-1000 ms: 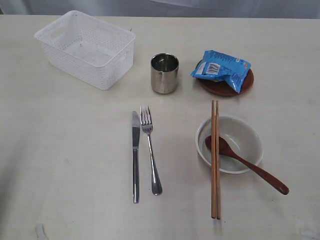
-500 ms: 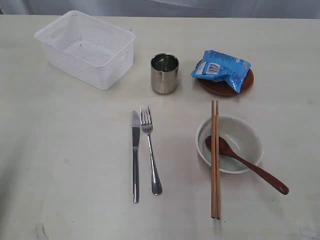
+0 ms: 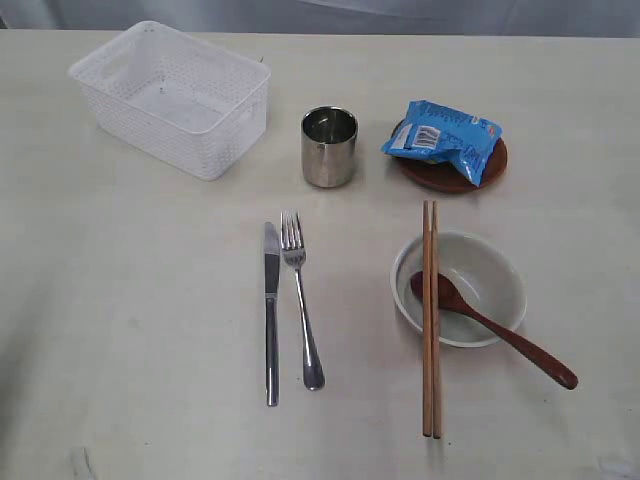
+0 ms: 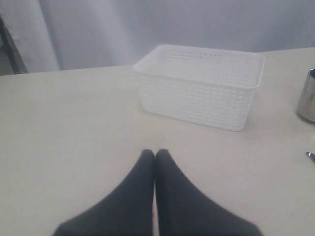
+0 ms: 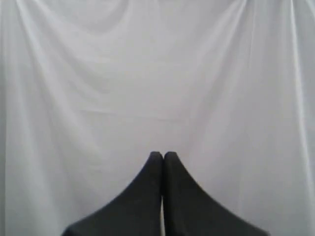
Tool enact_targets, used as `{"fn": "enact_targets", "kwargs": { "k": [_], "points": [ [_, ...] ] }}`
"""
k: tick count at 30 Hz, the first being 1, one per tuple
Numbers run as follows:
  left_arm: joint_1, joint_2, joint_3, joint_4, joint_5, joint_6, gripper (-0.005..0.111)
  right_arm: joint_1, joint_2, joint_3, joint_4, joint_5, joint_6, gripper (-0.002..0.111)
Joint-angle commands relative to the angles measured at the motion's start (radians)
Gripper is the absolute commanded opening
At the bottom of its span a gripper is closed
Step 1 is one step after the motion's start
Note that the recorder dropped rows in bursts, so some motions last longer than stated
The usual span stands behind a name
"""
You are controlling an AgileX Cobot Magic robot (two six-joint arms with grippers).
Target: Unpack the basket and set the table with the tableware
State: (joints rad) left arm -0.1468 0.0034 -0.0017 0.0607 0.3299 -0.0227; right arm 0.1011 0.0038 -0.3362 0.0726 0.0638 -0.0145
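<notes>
Nothing has shifted. Left gripper (image 4: 155, 153), tips together and empty, has the white basket (image 4: 197, 98) ahead; right gripper (image 5: 163, 155), equally closed, faces a curtain (image 5: 147, 73).

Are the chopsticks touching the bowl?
Touching. The exterior view shows the chopsticks lying across the bowl, resting on its near and far rim.

left gripper (image 4: 155, 156): we see its two dark fingers pressed tip to tip, holding nothing, above bare tabletop.
basket (image 4: 199, 88): white and perforated, upright on the table beyond the gripper and well apart from it; we cannot see its inside.
table (image 4: 64, 128): pale cream.
steel cup (image 4: 307, 96): cut off by the frame edge, near the basket but not touching.
curtain (image 4: 162, 24): pale folds behind the table.
</notes>
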Motion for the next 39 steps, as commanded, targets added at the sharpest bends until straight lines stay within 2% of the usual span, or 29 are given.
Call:
{"fn": "enact_targets", "kwargs": {
  "k": [1, 9, 13, 22, 39],
  "points": [
    [-0.006, -0.003, 0.002, -0.005, -0.01, 0.0, 0.0, -0.006, -0.004, 0.134, 0.005, -0.005, -0.019, 0.0],
    [-0.006, -0.003, 0.002, -0.005, -0.01, 0.0, 0.0, -0.006, -0.004, 0.336, 0.005, -0.005, -0.035, 0.0],
    [-0.006, -0.003, 0.002, -0.005, -0.01, 0.0, 0.0, -0.006, -0.004, 0.336, -0.013, 0.128, -0.069, 0.0],
    [-0.006, -0.003, 0.002, -0.005, -0.01, 0.0, 0.0, -0.006, -0.004, 0.336, -0.022, 0.251, -0.135, 0.0],
    [-0.006, -0.003, 0.002, -0.005, -0.01, 0.0, 0.0, -0.006, -0.004, 0.336, -0.022, 0.253, -0.135, 0.0]
  ]
}}
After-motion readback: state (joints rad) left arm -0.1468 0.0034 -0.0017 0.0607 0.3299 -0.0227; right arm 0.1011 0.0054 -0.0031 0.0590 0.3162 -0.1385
